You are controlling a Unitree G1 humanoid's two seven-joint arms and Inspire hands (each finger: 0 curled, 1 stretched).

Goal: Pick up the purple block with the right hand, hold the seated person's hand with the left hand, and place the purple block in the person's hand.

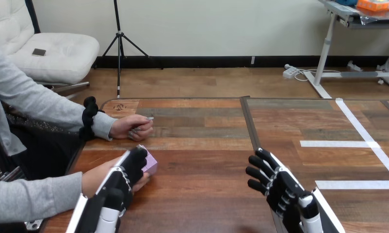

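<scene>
So here's how things sit: the small pale purple block (151,165) is over at the left side of the wooden tabletop (207,160), tucked into the person's hand (94,177) that comes in from the lower left in a grey sleeve. That hand is low over the tabletop, and a bit of it pokes out just under the block, so the block looks like it's resting in it. The robot's left hand (119,183) lies right across the top of that person's hand, its far end up against the near side of the block and hiding part of it. Honestly can't tell whether it's properly gripping the person's hand or just laid over it. The robot's right hand (275,183) is well apart from all that, over on the right above bare wood, fingers (258,172) spread and loose with nothing in them. The person's other hand (132,127) rests further back on the tabletop, loosely closed. White tape lines (338,143) run across the tabletop's right side.
</scene>
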